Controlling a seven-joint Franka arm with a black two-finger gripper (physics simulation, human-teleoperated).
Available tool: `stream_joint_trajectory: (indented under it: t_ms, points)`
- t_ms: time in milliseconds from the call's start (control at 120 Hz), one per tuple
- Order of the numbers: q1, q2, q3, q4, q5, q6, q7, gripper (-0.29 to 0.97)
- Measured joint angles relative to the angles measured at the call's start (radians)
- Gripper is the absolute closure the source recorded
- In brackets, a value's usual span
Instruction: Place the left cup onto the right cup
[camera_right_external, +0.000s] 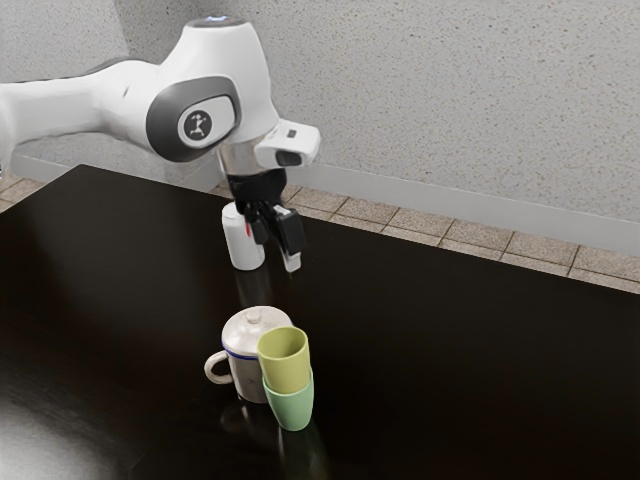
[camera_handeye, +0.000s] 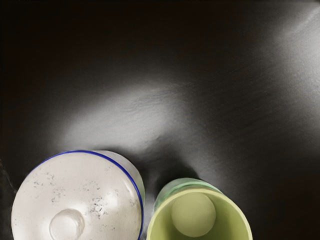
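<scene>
Reaching in from the exterior view's left, my arm bends down at the wrist, so the claw (camera_right_external: 278, 254) points straight down, hanging clear above the dark bench (camera_right_external: 480, 340). Its fingers seem to stand apart, gripping nothing. Below it, the yellow-green cup (camera_right_external: 283, 354) sits nested upright in the green cup (camera_right_external: 290, 405), just beside a white lidded mug (camera_right_external: 240, 350). A white canister (camera_right_external: 243, 240) stands behind my claw.

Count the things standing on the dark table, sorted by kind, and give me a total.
Cups: 2, the yellow-green plastic cup nested in the mint-green plastic cup
Lidded mugs: 1, the white ceramic mug with a blue rim line
Cylinders: 1, the small white cylinder behind them
Total: 4
</scene>
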Motion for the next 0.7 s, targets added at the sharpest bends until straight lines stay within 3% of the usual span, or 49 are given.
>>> stream_joint_trajectory:
  t_ms: [175,392,700]
  points:
    - [0.016,0.063,0.054,0.127,0.003,-0.044,0.000,0.00]
    - [0.143,0.178,0.051,0.339,0.012,-0.134,0.003,0.00]
    - [0.149,0.171,0.040,0.365,0.008,-0.195,0.004,0.00]
